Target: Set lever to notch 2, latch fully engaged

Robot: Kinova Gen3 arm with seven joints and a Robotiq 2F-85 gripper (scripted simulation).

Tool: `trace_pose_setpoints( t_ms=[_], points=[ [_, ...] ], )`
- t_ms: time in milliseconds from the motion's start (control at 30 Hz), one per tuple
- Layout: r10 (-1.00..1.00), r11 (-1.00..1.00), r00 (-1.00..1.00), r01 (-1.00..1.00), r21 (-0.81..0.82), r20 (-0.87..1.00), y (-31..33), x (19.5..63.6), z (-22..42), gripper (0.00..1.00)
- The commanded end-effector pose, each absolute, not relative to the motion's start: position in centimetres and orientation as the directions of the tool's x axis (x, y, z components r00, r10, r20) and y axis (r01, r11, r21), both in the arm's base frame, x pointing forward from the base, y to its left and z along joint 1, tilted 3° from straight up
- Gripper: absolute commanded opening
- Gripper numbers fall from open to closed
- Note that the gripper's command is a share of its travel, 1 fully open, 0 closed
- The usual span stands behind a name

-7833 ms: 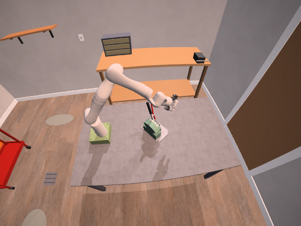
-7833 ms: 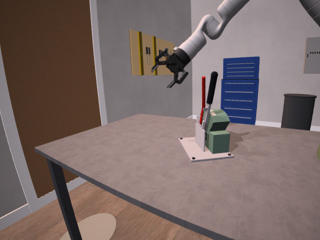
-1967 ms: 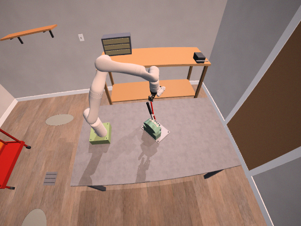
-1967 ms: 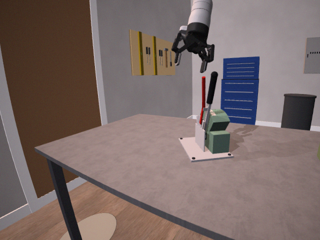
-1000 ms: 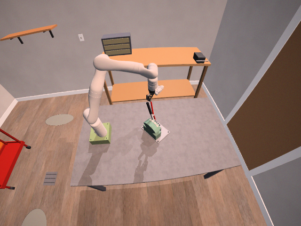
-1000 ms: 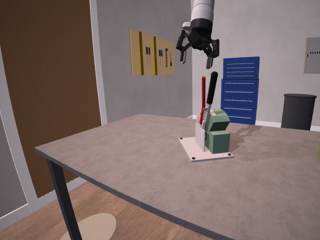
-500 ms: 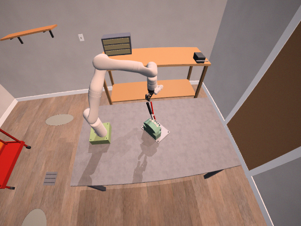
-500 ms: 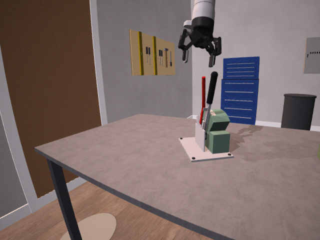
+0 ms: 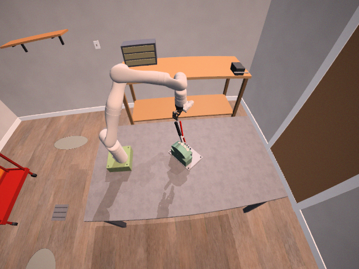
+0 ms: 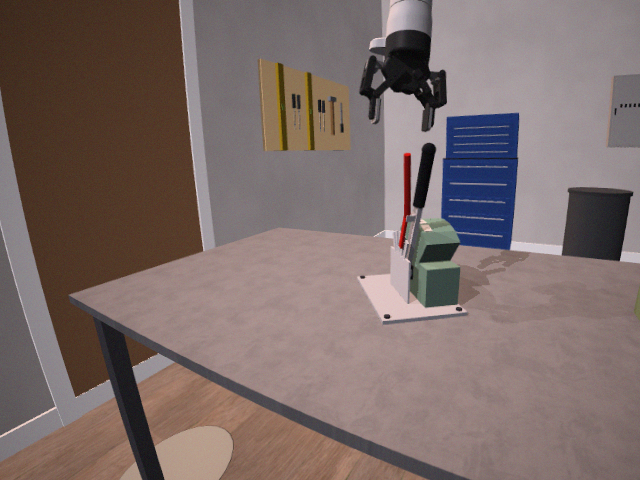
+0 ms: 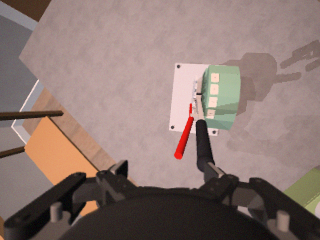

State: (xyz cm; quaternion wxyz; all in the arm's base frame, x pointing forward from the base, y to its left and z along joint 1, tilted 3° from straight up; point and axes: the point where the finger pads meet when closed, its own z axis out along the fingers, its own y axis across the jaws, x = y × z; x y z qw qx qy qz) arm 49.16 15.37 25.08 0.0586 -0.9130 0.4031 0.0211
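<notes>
The two-fingered black claw (image 9: 175, 115) (image 10: 400, 122) (image 11: 165, 169) hangs above the lever, its fingers spread wide apart, with nothing between them. In the exterior view both fingertips are higher than the tops of the bar and the handle (a gap shows between the nearer fingertip and the handle's rounded end).

The slim red bar (image 9: 182, 128) (image 10: 407, 183) (image 11: 184, 139) stands beside the thick black cylindrical handle (image 9: 178, 129) (image 10: 424, 176) (image 11: 202, 142), and their upper parts are apart. Handle and bar both rise from the mechanism beside a faceted green housing (image 9: 182, 153) (image 10: 438, 281) (image 11: 227, 97), the handle carried on a thin grey metal shaft (image 10: 415, 227) (image 11: 199, 106). In the wrist view, four small cream number plates (image 9: 184, 145) (image 10: 425, 225) (image 11: 214, 89) run in a row along the housing (their figures are too small to read, so I cannot tell which notch the lever is at).

All of this sits on a flat, pale square base plate (image 9: 197, 156) (image 10: 379, 295) (image 11: 180, 95), with dark fasteners at its corners, on the mottled grey worktop (image 9: 229, 174) (image 10: 289, 320) (image 11: 125, 65). The white jointed arm (image 9: 113, 107) (image 10: 408, 16) stands on a yellow-green block (image 9: 129, 153) (image 11: 309, 187) at one side of the same worktop.
</notes>
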Motion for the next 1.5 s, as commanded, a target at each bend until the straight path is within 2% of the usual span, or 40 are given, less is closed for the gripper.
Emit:
trace_pose_setpoints(
  t_ms=[0, 1467],
  points=[
    [-0.74, -0.665, 0.669, -0.743, -0.071, -0.071, 15.0, 48.8, 25.8, 1.0],
    [-0.766, -0.642, 0.642, -0.767, 0.005, -0.029, 13.8, 47.2, 27.1, 1.0]
  ],
)
